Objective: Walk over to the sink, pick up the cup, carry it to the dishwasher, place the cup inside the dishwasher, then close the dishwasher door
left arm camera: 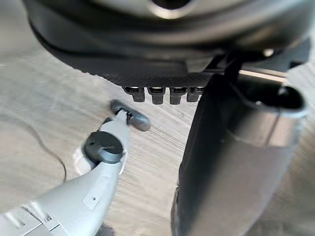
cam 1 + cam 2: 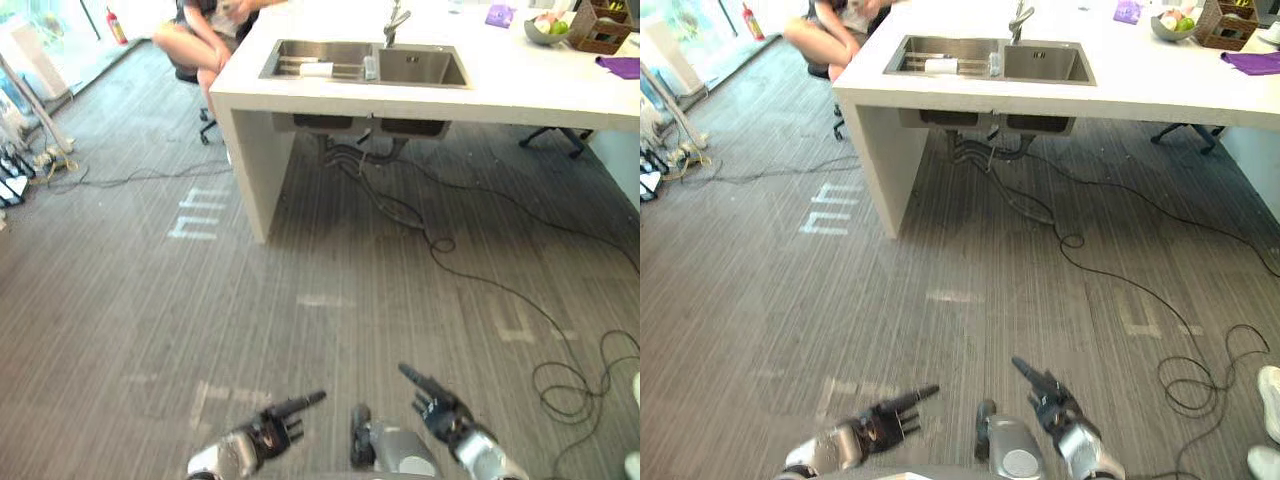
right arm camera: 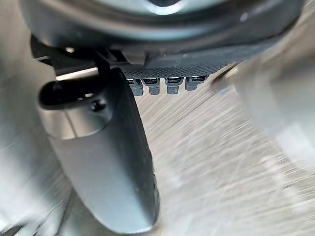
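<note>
Left hand (image 2: 262,432) and right hand (image 2: 441,411) open; cup (image 2: 316,69) lies left-right in sink (image 2: 425,68).

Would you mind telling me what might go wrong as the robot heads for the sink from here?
A black cable snakes across the floor toward the sink; a step might snag it. A seated person is close to the counter at its left end, so a wide approach could bump them.
</note>
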